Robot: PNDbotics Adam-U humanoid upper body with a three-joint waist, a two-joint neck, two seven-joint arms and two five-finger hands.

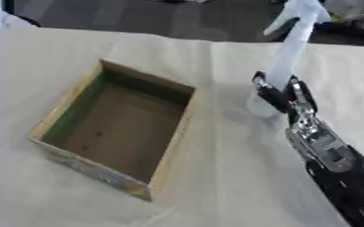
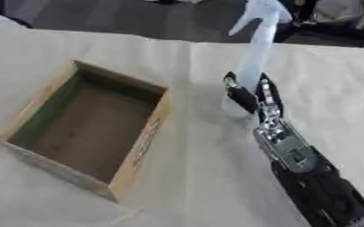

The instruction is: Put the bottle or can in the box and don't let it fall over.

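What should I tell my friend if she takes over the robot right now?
Right hand: fingers open on either side of the lower part of the white spray bottle, which stands upright on the cloth-covered table.
Left hand: not in view.
Cardboard box: open and empty, to the bottle's left, apart from it.
Done: the right hand is at the bottle.
Left: grasp the bottle, lift it, carry it left over the box, set it down upright inside, then let go gently. It is tall and narrow, so it may tip.

No text can be read on the box [image 1: 100, 170] or bottle [image 1: 287, 48].
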